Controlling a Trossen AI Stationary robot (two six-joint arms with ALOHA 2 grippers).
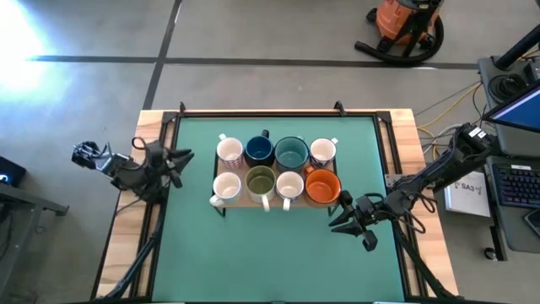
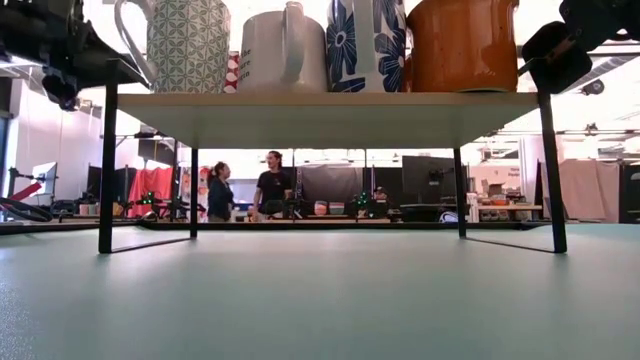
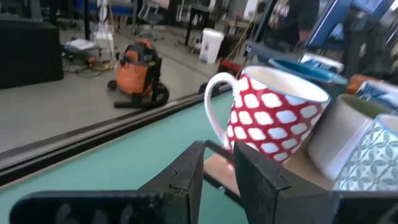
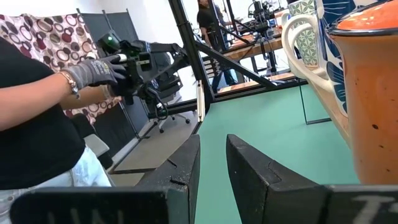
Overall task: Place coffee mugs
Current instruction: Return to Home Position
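On the raised wooden shelf [image 1: 278, 203] stand eight coffee mugs [image 1: 274, 173]; the left gripper [image 1: 175, 162] and right gripper [image 1: 344, 215] flank it, fingers slightly parted, empty.

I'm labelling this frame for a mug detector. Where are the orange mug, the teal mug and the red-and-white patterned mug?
orange mug [image 1: 321, 187]: high view, on its glazed interior.
teal mug [image 1: 291, 154]: high view, on the inside of its bowl.
red-and-white patterned mug [image 3: 268, 118]: left wrist view, on its patterned outer wall.
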